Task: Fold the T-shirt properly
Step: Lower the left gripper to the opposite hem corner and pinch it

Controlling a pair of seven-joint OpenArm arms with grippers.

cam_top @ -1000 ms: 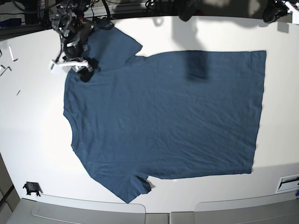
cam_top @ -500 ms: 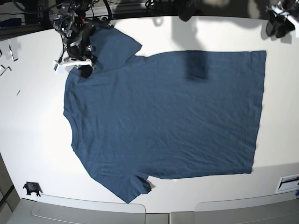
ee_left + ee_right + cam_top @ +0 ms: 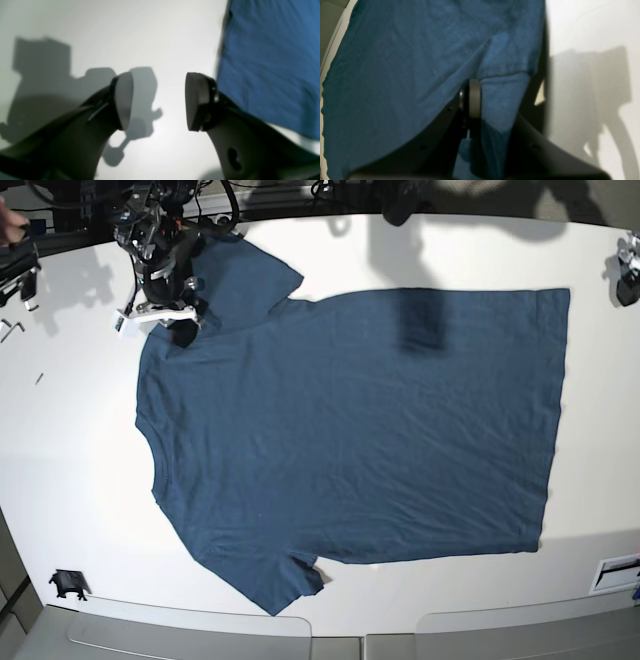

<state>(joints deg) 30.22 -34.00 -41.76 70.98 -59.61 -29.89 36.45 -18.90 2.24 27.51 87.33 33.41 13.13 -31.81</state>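
Observation:
The dark navy T-shirt point(image 3: 350, 430) lies spread flat on the white table point(image 3: 80, 450), neck to the left and hem to the right. My right gripper point(image 3: 178, 323) is at the shirt's far left shoulder, beside the far sleeve. In the right wrist view it point(image 3: 480, 100) is shut on a pinched fold of the T-shirt point(image 3: 395, 75), with cloth draped over one finger. My left gripper point(image 3: 628, 275) is at the far right table edge, just beyond the hem corner. In the left wrist view it point(image 3: 160, 101) is open over bare table, with the T-shirt point(image 3: 270, 62) edge beside its right finger.
A small black clip point(image 3: 67, 583) sits at the near left corner. A white label point(image 3: 615, 572) lies at the near right. Metal keys point(image 3: 10, 328) and a dark object point(image 3: 20, 268) are at the far left edge. Grey trays point(image 3: 190, 635) line the front edge.
The right gripper has shut on the shirt's shoulder. The left gripper has opened and dropped down the right edge toward the hem corner. A dark object appeared at the far left.

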